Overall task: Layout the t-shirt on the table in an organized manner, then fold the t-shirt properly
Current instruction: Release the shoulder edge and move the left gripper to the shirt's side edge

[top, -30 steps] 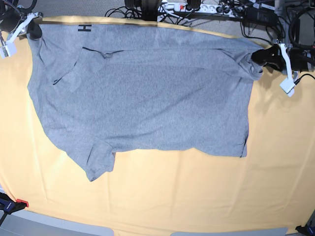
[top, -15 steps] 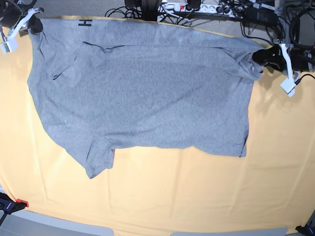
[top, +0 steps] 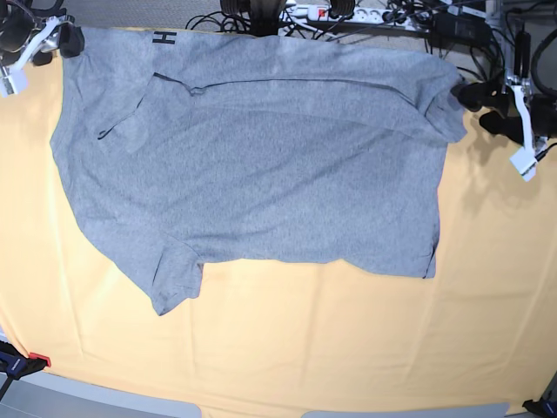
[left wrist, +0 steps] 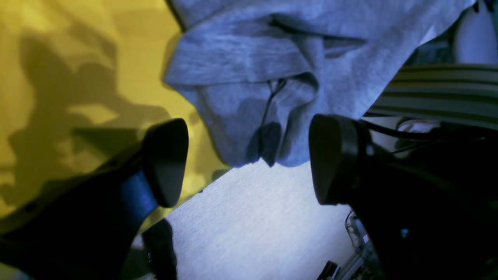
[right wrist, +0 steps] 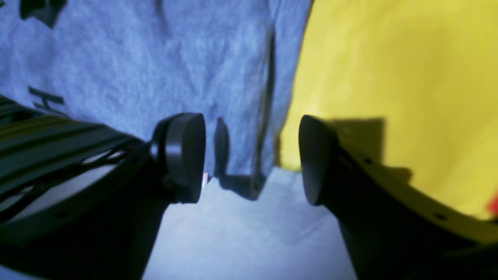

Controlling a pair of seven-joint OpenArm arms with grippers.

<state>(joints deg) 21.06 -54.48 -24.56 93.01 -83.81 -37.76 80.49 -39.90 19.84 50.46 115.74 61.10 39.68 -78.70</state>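
Gaping wide on both sides, my jaws grip nothing at this moment. My left gripper [left wrist: 243, 159] has its two dark pads spread with a bunched grey corner of the t-shirt [top: 252, 165] hanging just ahead of the gap, touching neither pad as far as I can tell. My right gripper [right wrist: 251, 155] is parted just as far, and a hemmed edge of the shirt lies ahead of the gap, again not pinched.

Looking outward from the base view, my left gripper [top: 492, 109] sits just off the shirt's far corner at that view's right, and my right gripper [top: 65, 39] sits at the far corner on that view's left, beside black lettering. The shirt lies mostly spread on the table [top: 348, 348], plain side up, its far edge right at the table's far rim.

I judge the laying-out to be nearly done but not tidy: one sleeve pokes out toward the near side, a flap near the lettered corner is turned over, and the corner by my left gripper is rumpled. Smoothing those and all the folding remain.
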